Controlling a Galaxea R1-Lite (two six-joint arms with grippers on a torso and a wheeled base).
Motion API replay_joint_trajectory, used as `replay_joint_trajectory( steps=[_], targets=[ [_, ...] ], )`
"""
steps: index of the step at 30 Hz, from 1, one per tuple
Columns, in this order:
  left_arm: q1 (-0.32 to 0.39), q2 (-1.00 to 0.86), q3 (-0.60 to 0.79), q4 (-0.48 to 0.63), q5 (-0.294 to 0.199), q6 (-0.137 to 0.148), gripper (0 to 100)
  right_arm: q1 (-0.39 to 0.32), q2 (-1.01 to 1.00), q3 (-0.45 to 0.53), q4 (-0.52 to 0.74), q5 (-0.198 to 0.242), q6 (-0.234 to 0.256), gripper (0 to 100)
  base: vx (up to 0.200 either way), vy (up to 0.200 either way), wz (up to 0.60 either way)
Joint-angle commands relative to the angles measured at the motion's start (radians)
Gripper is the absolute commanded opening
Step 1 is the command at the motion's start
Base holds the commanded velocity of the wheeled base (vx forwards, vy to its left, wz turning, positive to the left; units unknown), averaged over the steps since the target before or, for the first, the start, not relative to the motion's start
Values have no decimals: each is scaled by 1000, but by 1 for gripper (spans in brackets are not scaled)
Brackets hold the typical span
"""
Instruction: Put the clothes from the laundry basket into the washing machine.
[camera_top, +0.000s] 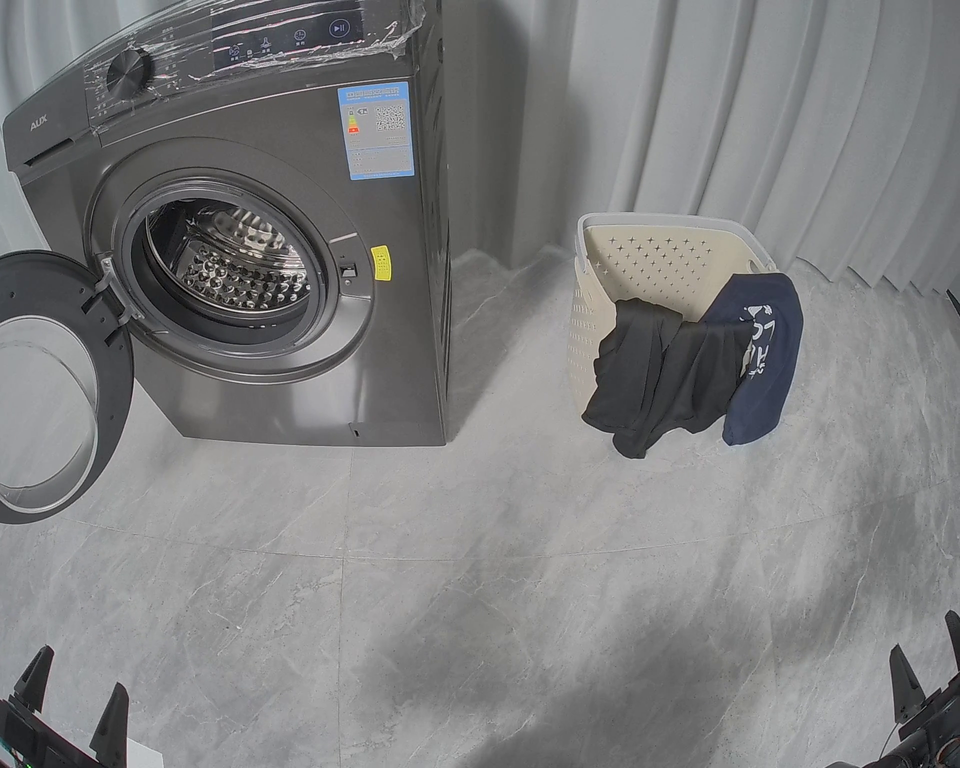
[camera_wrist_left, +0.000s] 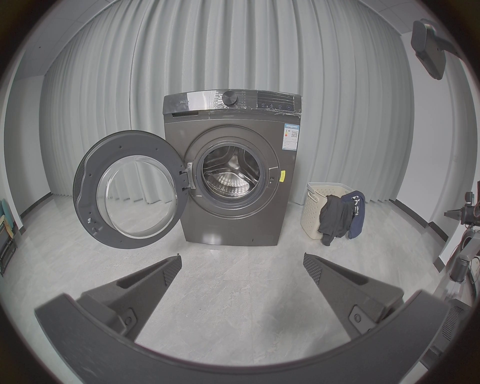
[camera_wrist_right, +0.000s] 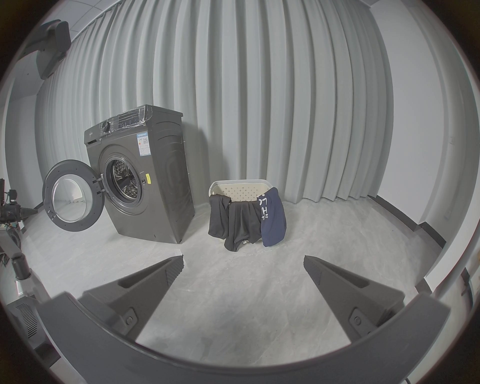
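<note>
A grey front-loading washing machine (camera_top: 300, 250) stands at the left, its round door (camera_top: 45, 385) swung wide and the steel drum (camera_top: 235, 260) bare inside. To its right a cream laundry basket (camera_top: 660, 250) stands on the floor. A black garment (camera_top: 665, 370) and a navy garment (camera_top: 765, 345) hang over its front rim. My left gripper (camera_top: 70, 695) is low at the near left, open and holding nothing. My right gripper (camera_top: 930, 660) is low at the near right, also open. Both are far from the basket (camera_wrist_right: 240, 190) and the machine (camera_wrist_left: 232, 165).
Pale curtains (camera_top: 760, 110) run along the back wall behind the basket. Grey tiled floor (camera_top: 520, 600) stretches between me and both the machine and the basket. The open door juts out to the machine's left.
</note>
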Motion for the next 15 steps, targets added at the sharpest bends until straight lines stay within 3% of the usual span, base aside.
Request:
replay_joint_trajectory(
  steps=[1,11,15],
  targets=[
    [0,-12,13,0,0,-1,100,0,-14,18,0,0,0,100,0,-200,0],
    [0,-12,13,0,0,0,100,0,-14,18,0,0,0,100,0,-20,0],
    [0,-12,13,0,0,-1,100,0,-14,18,0,0,0,100,200,0,0]
  ],
)
